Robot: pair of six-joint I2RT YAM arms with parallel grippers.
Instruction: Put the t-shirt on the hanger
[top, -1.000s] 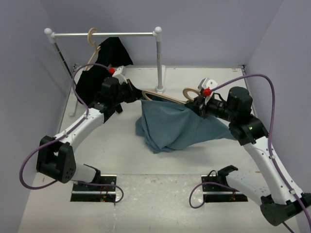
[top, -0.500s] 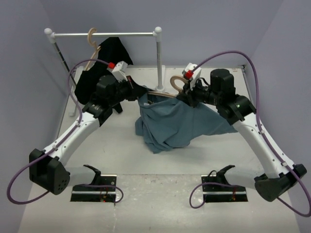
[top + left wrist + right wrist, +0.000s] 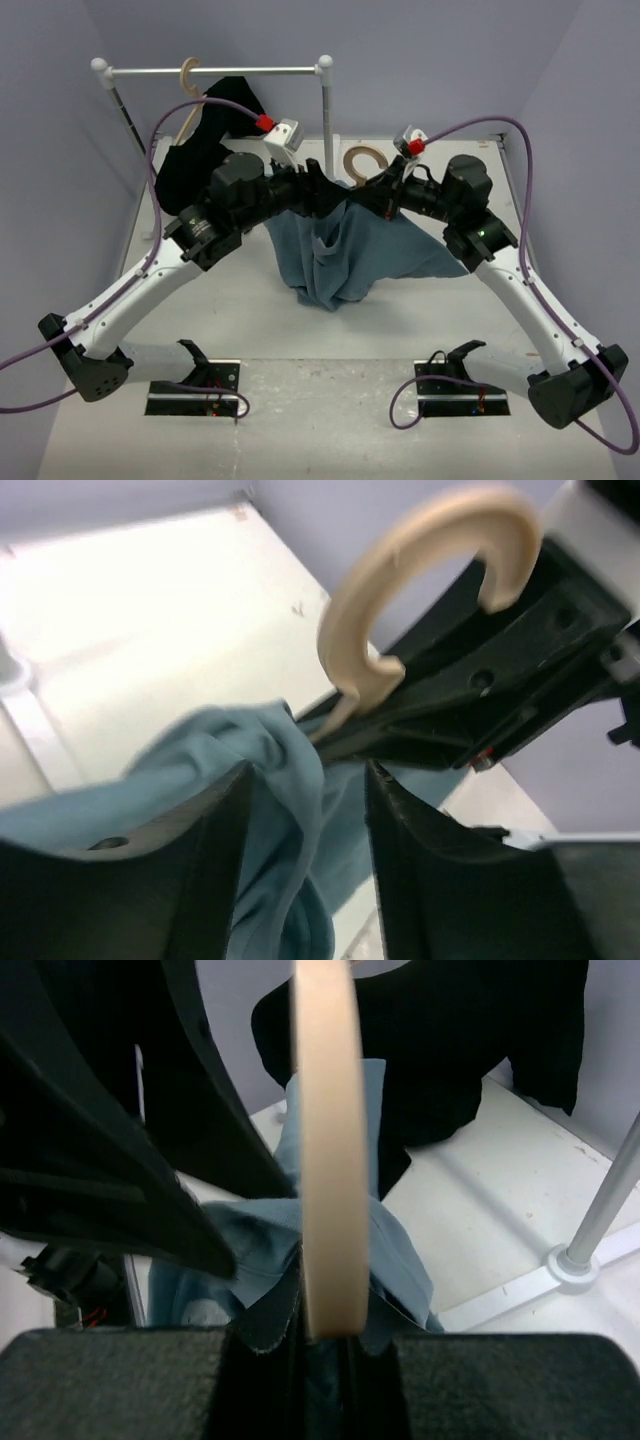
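The slate-blue t-shirt (image 3: 345, 245) hangs bunched below the two grippers at mid-table. The hanger's pale round hook (image 3: 365, 159) sticks up above it, and its arms are hidden in the cloth. My right gripper (image 3: 380, 196) is shut on the hanger (image 3: 325, 1160) just under the hook, with shirt cloth (image 3: 250, 1230) gathered around its fingers. My left gripper (image 3: 307, 780) is right beside the hook (image 3: 400, 590). It is open, with a fold of the t-shirt (image 3: 290, 830) hanging loose between the two fingers. In the top view the left gripper (image 3: 322, 190) almost meets the right one.
A white rail (image 3: 215, 70) on posts (image 3: 326, 120) spans the back left. It carries a second wooden hanger (image 3: 187, 76) draped in a black garment (image 3: 205, 140). Lilac walls close the back and both sides. Purple cables loop over both arms.
Both arms have risen and drawn together toward the back, lifting hanger and shirt. The left gripper, shut before, has opened and the cloth now hangs loose between its fingers.
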